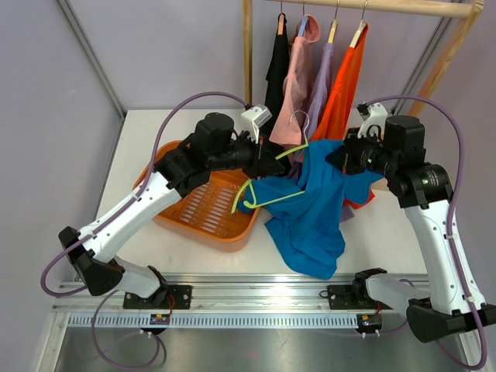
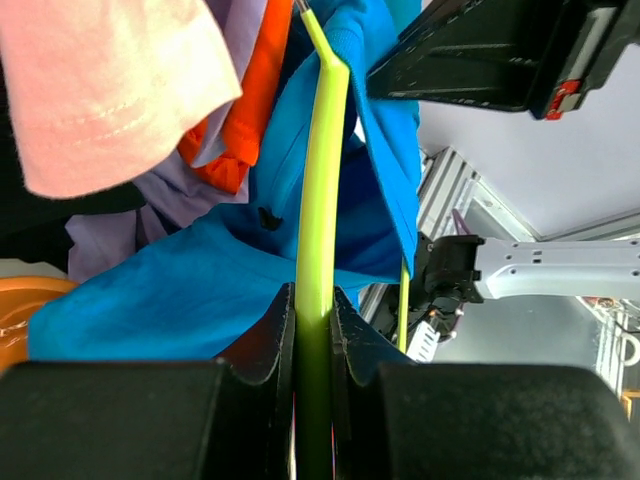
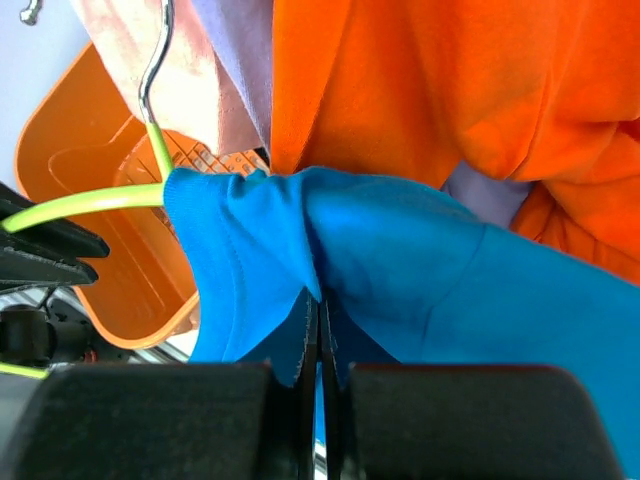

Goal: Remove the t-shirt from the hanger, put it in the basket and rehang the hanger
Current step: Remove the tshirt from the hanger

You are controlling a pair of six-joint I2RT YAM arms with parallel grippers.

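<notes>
A blue t-shirt hangs bunched between the two arms, draped over a lime-green hanger with a metal hook. My left gripper is shut on the hanger. In the left wrist view the green bar runs straight up out of the pinched fingers, with blue cloth behind it. My right gripper is shut on the t-shirt. In the right wrist view its jaws pinch a fold of blue fabric to the right of the hanger's arm, which enters the cloth.
An orange basket sits on the table under the left arm. Behind, a wooden rack carries black, pink, lilac and orange garments, close to both grippers.
</notes>
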